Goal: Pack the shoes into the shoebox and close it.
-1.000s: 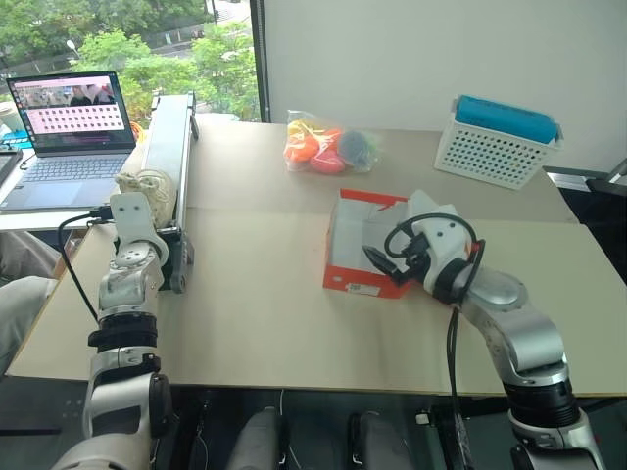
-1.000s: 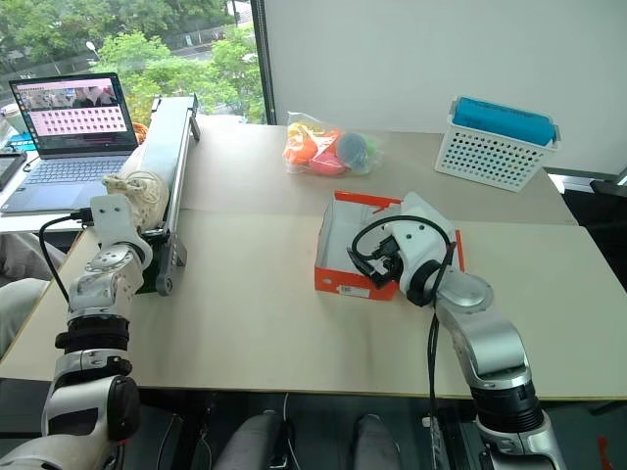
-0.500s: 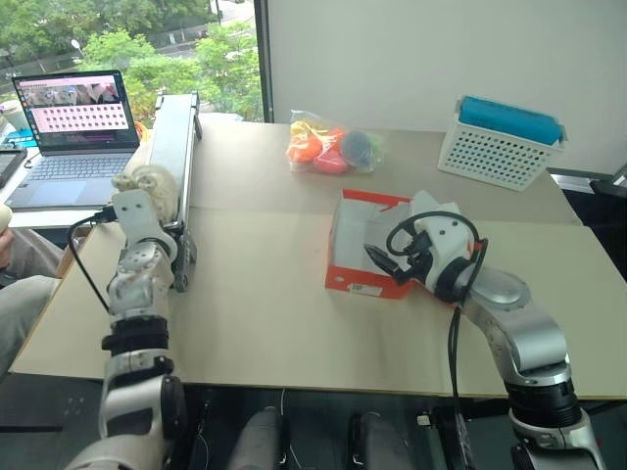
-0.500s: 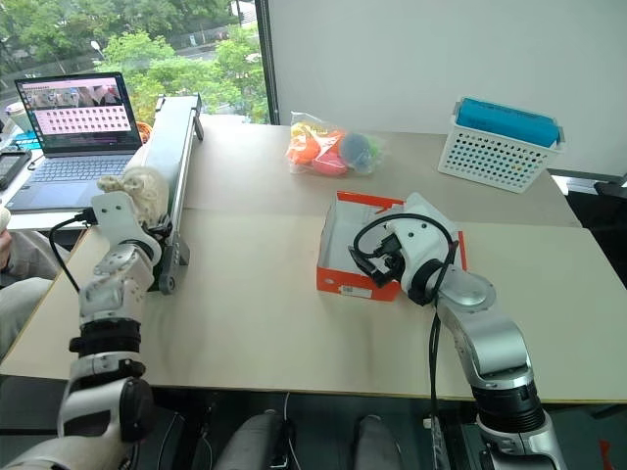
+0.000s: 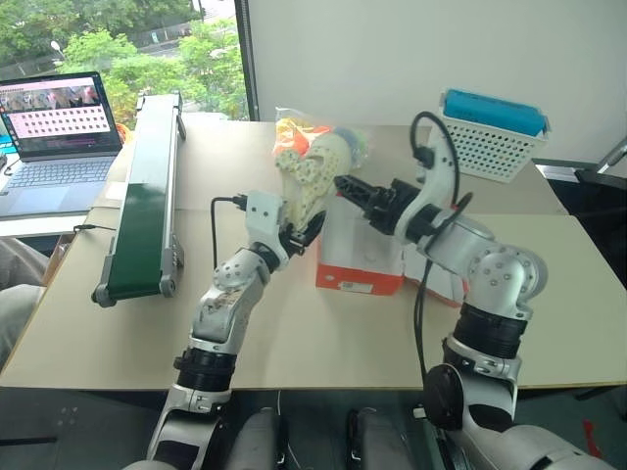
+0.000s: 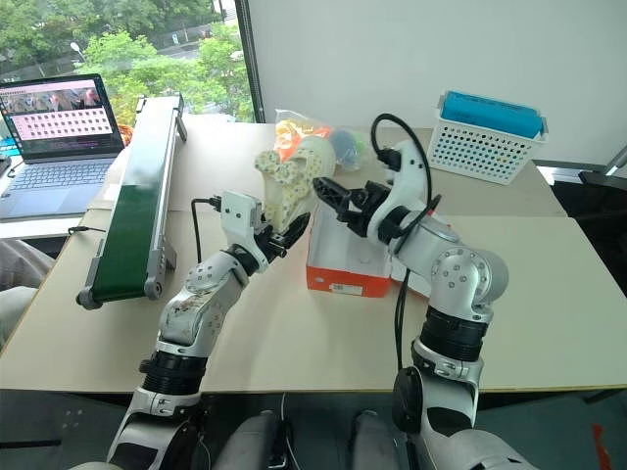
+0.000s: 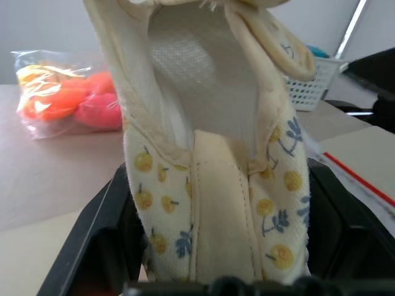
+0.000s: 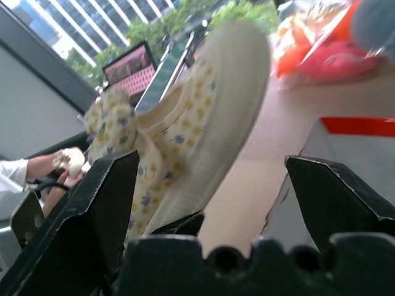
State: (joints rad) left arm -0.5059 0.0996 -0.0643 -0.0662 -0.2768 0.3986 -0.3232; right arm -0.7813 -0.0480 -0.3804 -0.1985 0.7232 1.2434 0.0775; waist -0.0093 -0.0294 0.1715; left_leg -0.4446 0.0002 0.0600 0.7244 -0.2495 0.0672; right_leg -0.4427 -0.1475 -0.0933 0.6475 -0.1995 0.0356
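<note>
My left gripper (image 5: pixel 299 233) pinches a cream shoe (image 5: pixel 312 176) upright beside the shoebox (image 5: pixel 361 257); my right gripper (image 5: pixel 355 196), spread wide, points at it.

Head eyes looked down over the table (image 5: pixel 294 323); both wrist cameras sat close, sharing the shoe (image 7: pixel 210 185).

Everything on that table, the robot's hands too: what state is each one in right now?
Shoe: lifted off the table, heel clamped by the left gripper.
Shoebox: open, on the table.
Right gripper: open, holding nothing, pointing at the shoe.
Laptop: lid up, screen lit.
Clear bag: lying behind the shoe.
White basket: upright.
</note>
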